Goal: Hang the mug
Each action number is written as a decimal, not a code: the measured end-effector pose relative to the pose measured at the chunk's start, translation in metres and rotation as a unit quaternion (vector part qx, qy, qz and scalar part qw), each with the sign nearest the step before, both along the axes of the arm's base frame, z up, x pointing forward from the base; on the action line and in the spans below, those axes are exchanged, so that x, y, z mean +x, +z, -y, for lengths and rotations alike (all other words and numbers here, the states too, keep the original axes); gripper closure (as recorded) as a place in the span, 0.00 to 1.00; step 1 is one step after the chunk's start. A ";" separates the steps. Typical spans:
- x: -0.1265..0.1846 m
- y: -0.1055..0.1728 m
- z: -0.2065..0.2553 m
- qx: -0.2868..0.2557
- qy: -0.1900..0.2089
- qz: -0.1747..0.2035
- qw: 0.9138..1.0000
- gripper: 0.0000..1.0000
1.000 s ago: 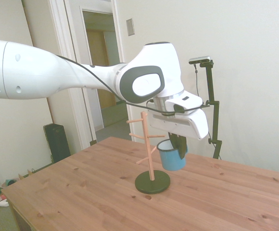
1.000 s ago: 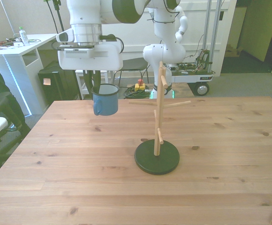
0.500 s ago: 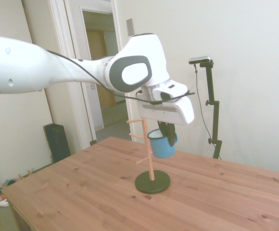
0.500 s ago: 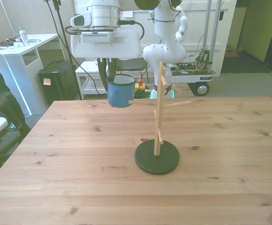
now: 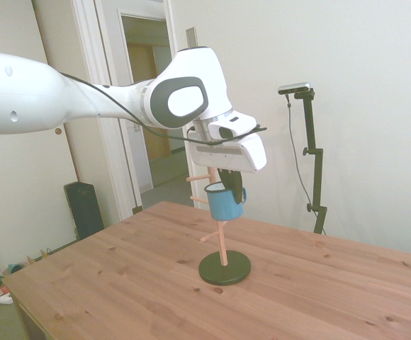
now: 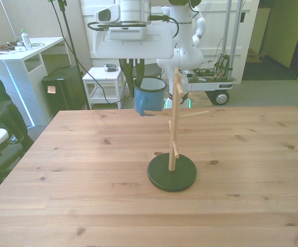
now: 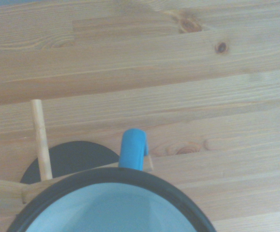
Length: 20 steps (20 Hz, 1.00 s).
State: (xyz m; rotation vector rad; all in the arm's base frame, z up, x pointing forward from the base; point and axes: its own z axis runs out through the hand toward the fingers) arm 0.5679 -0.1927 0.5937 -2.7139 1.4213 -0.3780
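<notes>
The wooden table (image 6: 87,195) lies bare in the foreground, pale planks with dark knots, and at its middle stands the mug tree (image 6: 172,134), a thin wooden post with pegs on a dark round base (image 6: 172,174). The mug (image 6: 149,96) is off the table, held up in the air by the gripper (image 6: 137,77), whose fingers close on its rim from above; it hangs upright, mouth up, just beside the post on the front view's left and level with the upper pegs. In the wrist view the blue handle (image 7: 132,149) sticks out from the dark rim toward the base (image 7: 75,157), with a peg (image 7: 41,140) close by, and the handle looks threaded onto a peg. So my judgement is that the pickup and carry are done, and what is left is to lower the handle onto the peg and let go. Whether the mug already touches the post I cannot tell. Behind the table, the front view shows a white side table (image 6: 105,82), a white desk (image 6: 20,51) at the left and a wheeled cart (image 6: 210,85); the side view shows a plain wall and an open doorway (image 5: 145,106).
</notes>
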 end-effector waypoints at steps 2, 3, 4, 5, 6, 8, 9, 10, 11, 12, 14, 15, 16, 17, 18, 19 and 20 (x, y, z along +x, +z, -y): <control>0.003 0.000 -0.009 -0.002 0.003 -0.002 1.000 1.00; 0.005 0.000 -0.012 -0.003 0.003 -0.003 1.000 1.00; 0.007 -0.001 -0.016 -0.003 0.003 -0.004 1.000 1.00; 0.009 -0.001 -0.019 -0.003 0.003 -0.004 1.000 1.00; 0.011 -0.002 -0.022 -0.003 0.003 -0.006 1.000 1.00; 0.013 -0.005 -0.024 -0.003 0.003 -0.009 1.000 1.00; 0.014 -0.007 -0.023 -0.003 0.002 -0.011 1.000 1.00; 0.014 -0.010 -0.021 -0.002 0.001 -0.014 1.000 1.00; 0.013 -0.014 -0.019 -0.001 -0.002 -0.017 1.000 0.00; 0.011 -0.018 -0.016 0.000 -0.004 -0.021 1.000 0.00; 0.008 -0.026 -0.010 0.002 -0.010 -0.028 1.000 0.00; 0.005 -0.028 -0.006 0.002 -0.012 -0.030 0.999 0.00; 0.002 -0.031 -0.002 0.003 -0.014 -0.031 0.999 0.00; -0.001 -0.034 0.002 0.003 -0.016 -0.032 0.999 0.00; -0.004 -0.035 0.005 0.003 -0.017 -0.032 0.999 0.00; -0.008 -0.037 0.008 0.003 -0.018 -0.032 0.999 0.00; -0.011 -0.040 0.011 0.004 -0.019 -0.032 0.999 0.00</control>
